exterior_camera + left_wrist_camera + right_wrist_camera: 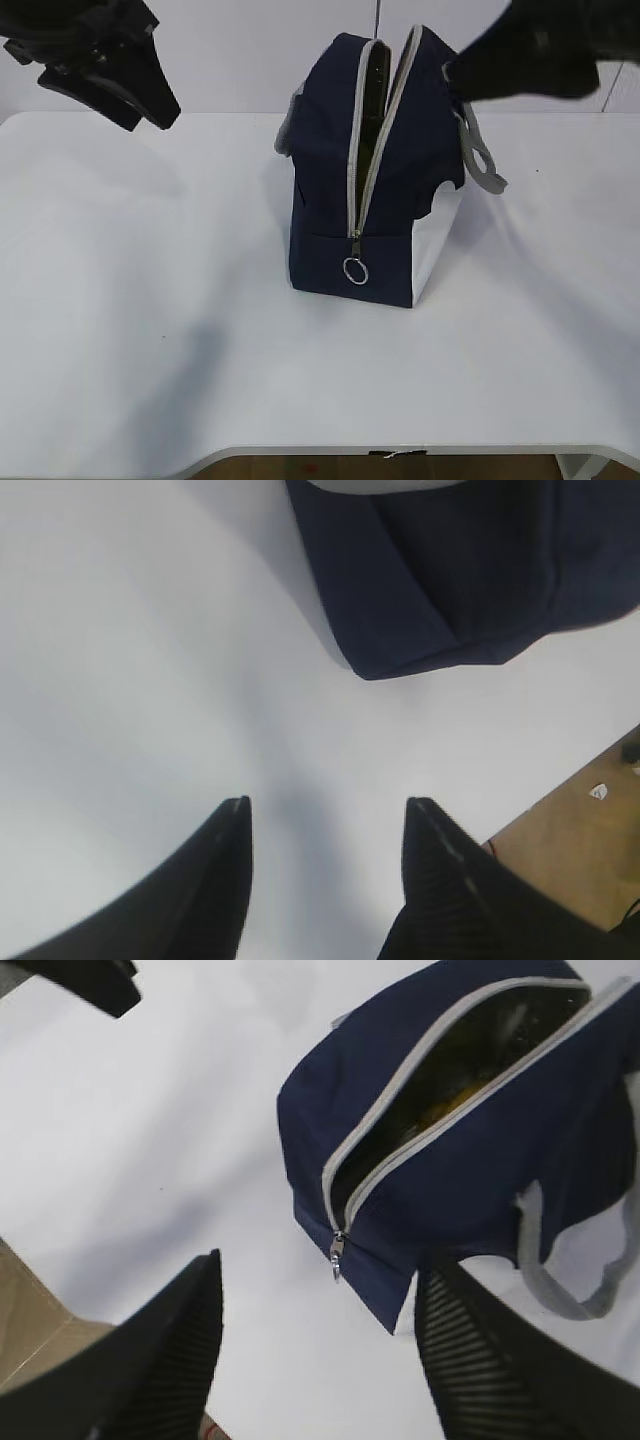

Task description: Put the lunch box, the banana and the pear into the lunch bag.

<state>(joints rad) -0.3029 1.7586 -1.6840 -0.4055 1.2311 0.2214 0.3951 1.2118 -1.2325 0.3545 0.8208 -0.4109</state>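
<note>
The lunch bag [375, 170] is standing upright near the middle of the white counter [150, 330], with its zippered end facing the exterior camera. The grey zipper [362, 160] is lying open along the top and down the near end, leaving a narrow gap. The zipper pull with its metal ring [356, 268] is hanging low on the near face, just above the counter. A white corner panel [432, 250] is showing on the lower right of the bag. The grey webbing handle [482, 160] is drooping off the right side.

In the right wrist view, the opening is showing an olive lining and something yellow [452, 1100] inside the bag; which item it is cannot be told. The lunch box, the banana and the pear are not identifiable in any view.

The left pincer [325, 825] is hovering above bare counter to the left of the bag, well apart from it. Its two fingers are standing wide apart and are holding nothing. In the exterior view it [150, 110] is showing at the upper left.

The right pincer [320, 1290] is hanging above the bag on the handle side. Its fingers are spread wide and are gripping nothing. The wrist view is looking down through the gap at the zipper end of the bag.
</note>
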